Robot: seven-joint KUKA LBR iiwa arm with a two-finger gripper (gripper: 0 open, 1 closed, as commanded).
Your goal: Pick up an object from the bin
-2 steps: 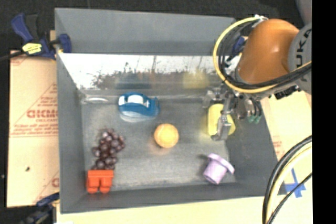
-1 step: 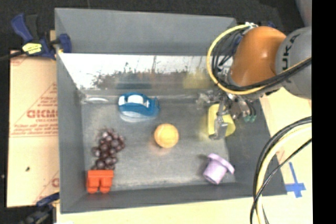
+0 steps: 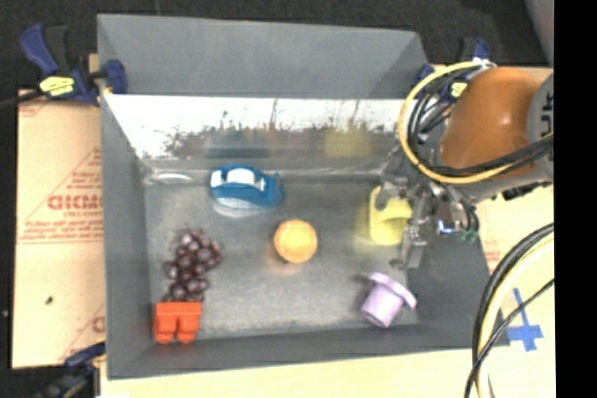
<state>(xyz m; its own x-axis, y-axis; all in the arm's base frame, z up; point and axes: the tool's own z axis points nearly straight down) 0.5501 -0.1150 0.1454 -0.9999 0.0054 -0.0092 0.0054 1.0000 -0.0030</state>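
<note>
- Gripper (image 3: 416, 240) hangs low at the right end of the grey bin (image 3: 280, 121); whether it is released or clenched cannot be told.
- Yellow cup-like thing (image 3: 385, 219): just beside it, on the view's left.
- Purple cup (image 3: 385, 299): near, just below it in the view.
- Orange ball (image 3: 295, 240): farther left.
- Blue-and-white tape dispenser (image 3: 244, 188), dark grapes (image 3: 191, 261) and red block (image 3: 177, 322): well apart, far left.

Gripper (image 3: 417, 238) is hanging low at the right side of the bin (image 3: 261, 61), sitting right against a yellow cup-like thing (image 3: 382, 217). A lilac cup (image 3: 384, 298) is lying tipped over near it, toward the front wall. The rest is lying well apart: orange ball (image 3: 296, 240) mid-bin, blue-and-white tape dispenser (image 3: 244, 188) behind it, dark grape bunch (image 3: 190, 261) and orange-red block (image 3: 177, 322) sitting front-left.
</note>
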